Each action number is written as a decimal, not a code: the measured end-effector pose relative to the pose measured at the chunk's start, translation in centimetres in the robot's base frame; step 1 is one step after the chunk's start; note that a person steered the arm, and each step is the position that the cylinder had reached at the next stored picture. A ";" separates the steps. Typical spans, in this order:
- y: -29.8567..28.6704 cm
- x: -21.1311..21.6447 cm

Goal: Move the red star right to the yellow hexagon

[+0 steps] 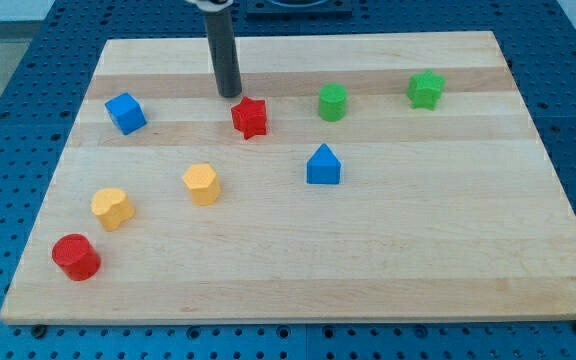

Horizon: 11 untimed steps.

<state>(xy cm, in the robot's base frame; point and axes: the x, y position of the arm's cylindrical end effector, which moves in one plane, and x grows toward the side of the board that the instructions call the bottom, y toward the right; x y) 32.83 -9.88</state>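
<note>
The red star [250, 117] lies in the upper middle of the wooden board. My tip [230, 95] stands just above and to the left of it, close to or touching its upper left side. The yellow hexagon [201, 184] lies below and to the left of the star, towards the view's lower left. A second yellow block [112, 208], shaped roughly like a heart, lies further left of the hexagon.
A blue cube [125, 113] lies at the view's left. A blue house-shaped block [323, 165] lies at the middle. A green cylinder [333, 102] and a green star [426, 89] lie at the upper right. A red cylinder [76, 257] lies at the lower left.
</note>
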 end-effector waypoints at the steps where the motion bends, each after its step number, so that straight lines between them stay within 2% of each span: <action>1: 1.0 5.2; 2: 1.9 6.8; 3: 0.7 2.6; 4: 2.5 -0.9; 5: 6.0 -1.0; 7: 7.1 6.8; 8: 7.2 7.9; 9: 7.1 4.0; 10: 5.0 2.9; 11: 3.7 4.4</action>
